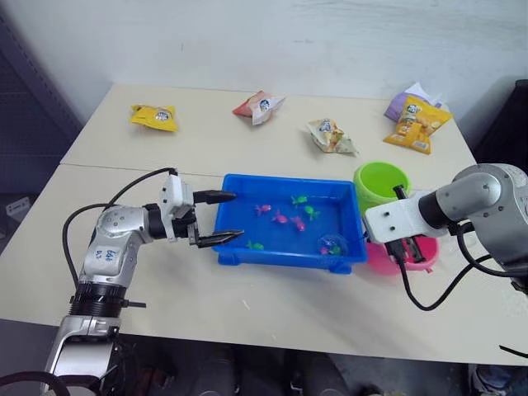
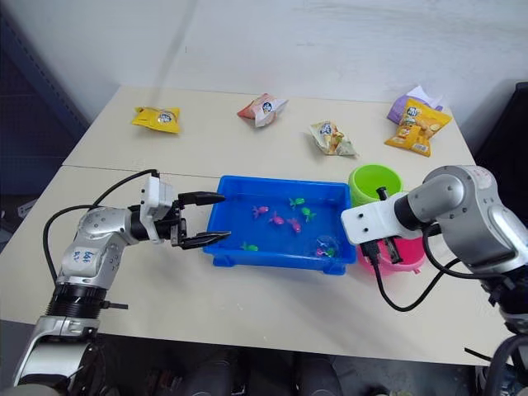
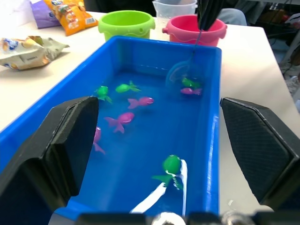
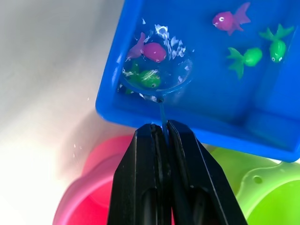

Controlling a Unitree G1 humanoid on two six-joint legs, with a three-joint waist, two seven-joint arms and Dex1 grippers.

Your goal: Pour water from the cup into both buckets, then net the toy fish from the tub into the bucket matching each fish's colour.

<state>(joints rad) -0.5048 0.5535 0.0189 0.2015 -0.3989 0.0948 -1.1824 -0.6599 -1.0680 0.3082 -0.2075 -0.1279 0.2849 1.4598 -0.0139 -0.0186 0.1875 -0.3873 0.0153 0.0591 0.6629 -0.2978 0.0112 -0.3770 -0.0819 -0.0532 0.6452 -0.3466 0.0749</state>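
Your right pincer (image 4: 161, 136) is clamped on the net (image 4: 156, 77) handle, its hoop dipped in the tub (image 1: 239, 252) corner nearest the pink bucket (image 3: 194, 28), around a pink fish (image 4: 153, 52) and a green fish (image 4: 149, 78). The green bucket (image 1: 381, 183) stands just behind the pink one, both tight against that tub end. Your left pincer (image 1: 219, 218) hangs with fingers apart at the opposite tub rim. Five snack packets (image 1: 154, 116) lie well back; the near table (image 1: 272, 305) edge offers you open room.

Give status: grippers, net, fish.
Right gripper shut on net handle; hoop in tub water, one pink and one green fish inside. Left gripper open at tub's end. Nothing in the way.
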